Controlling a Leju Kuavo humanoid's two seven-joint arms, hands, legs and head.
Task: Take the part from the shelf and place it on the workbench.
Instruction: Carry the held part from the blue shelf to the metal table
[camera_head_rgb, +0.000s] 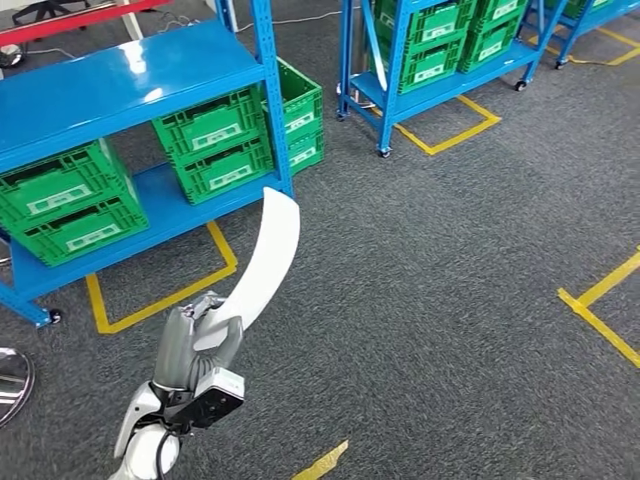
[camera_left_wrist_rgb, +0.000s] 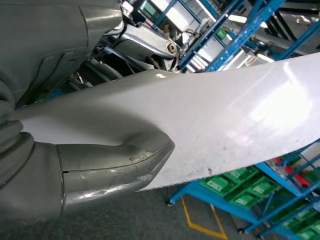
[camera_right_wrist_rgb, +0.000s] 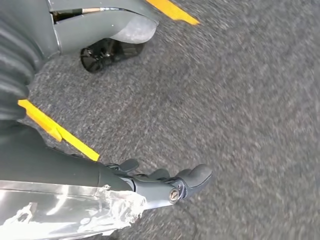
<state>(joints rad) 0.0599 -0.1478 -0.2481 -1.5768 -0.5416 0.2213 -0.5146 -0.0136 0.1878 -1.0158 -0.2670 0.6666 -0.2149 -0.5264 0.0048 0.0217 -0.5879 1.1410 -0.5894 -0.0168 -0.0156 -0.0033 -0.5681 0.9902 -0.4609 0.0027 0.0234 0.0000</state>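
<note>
A long, curved white part (camera_head_rgb: 266, 258) sticks up and forward from my left hand (camera_head_rgb: 198, 345), which grips its lower end at the bottom left of the head view. In the left wrist view the white part (camera_left_wrist_rgb: 226, 120) spans the picture, with my thumb (camera_left_wrist_rgb: 113, 167) pressed on one face and the darker fingers behind it. My right hand (camera_right_wrist_rgb: 166, 182) hangs over the grey carpet with its fingers apart and nothing in them.
A blue shelf rack (camera_head_rgb: 113, 75) with green crates (camera_head_rgb: 215, 145) stands at the left. A second blue rack (camera_head_rgb: 445, 85) with green crates stands at the back. Yellow tape lines (camera_head_rgb: 600, 310) mark the grey carpet. A round metal base (camera_head_rgb: 11, 380) shows at the left edge.
</note>
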